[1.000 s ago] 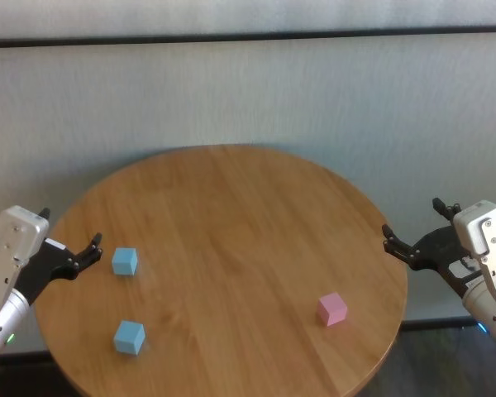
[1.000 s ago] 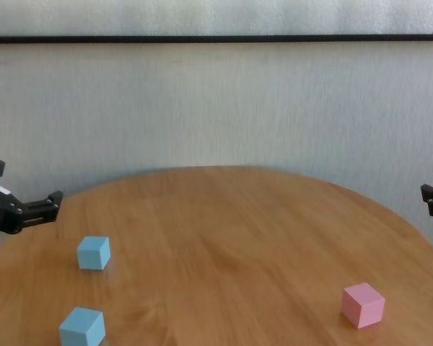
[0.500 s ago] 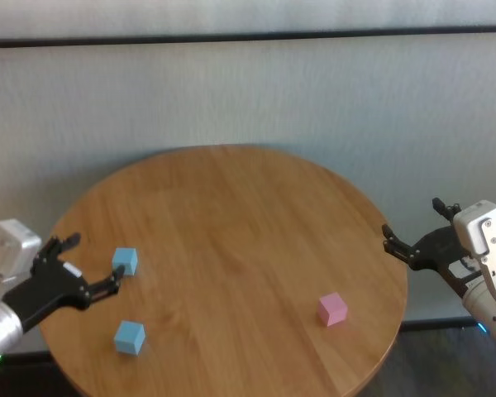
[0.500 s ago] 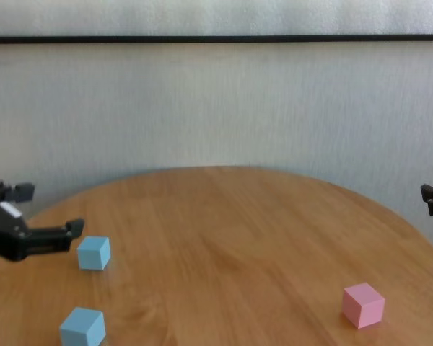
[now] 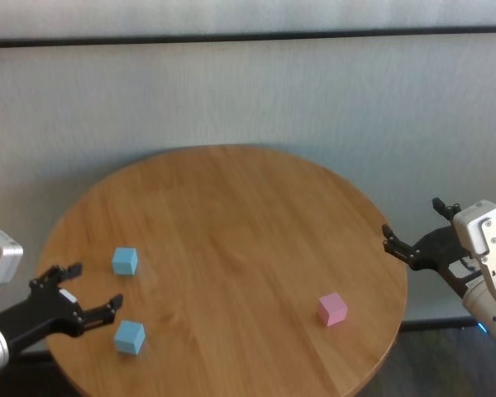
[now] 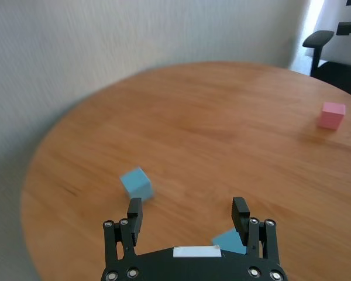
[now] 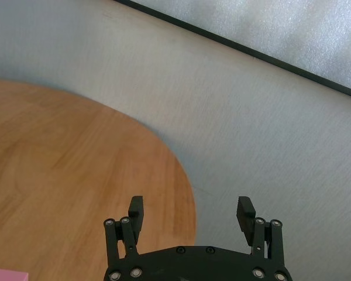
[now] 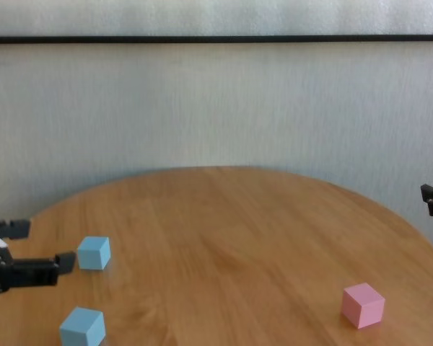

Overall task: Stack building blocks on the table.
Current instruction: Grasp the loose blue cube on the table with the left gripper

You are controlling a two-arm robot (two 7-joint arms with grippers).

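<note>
three building blocks lie apart on the table (image 5: 231, 215), none stacked yet: far light blue block (image 5: 125, 261) toward the left side, near light blue block (image 5: 129, 337) closer to the front edge on the same side, pink block (image 5: 331, 308) well apart on the right half. all flat on the wood, none touching another.

left gripper (image 5: 87, 308) low over the left rim, jaws spread wide and holding nothing, fingertips just beside the near light blue block and pointing across it. from the left wrist view, that block peeks out by one fingertip (image 6: 241, 212), off to the side rather than centred between the jaws; far light blue block ahead of the other finger, clear of it.

right gripper (image 5: 413, 241) parked off the table's right edge, jaws also wide apart and empty, near the rim but not over the pink block.

step in hand, by judgement: approach for the first pick, most likely the near light blue block. nothing grasped, so barely begun.

next move calls for shifting the left gripper sideways to centre the block between the fingers, dropping until the pads bracket two opposite faces, then closing squarely. risk of nudging the cube with one fingertip if lowered from the present offset.
</note>
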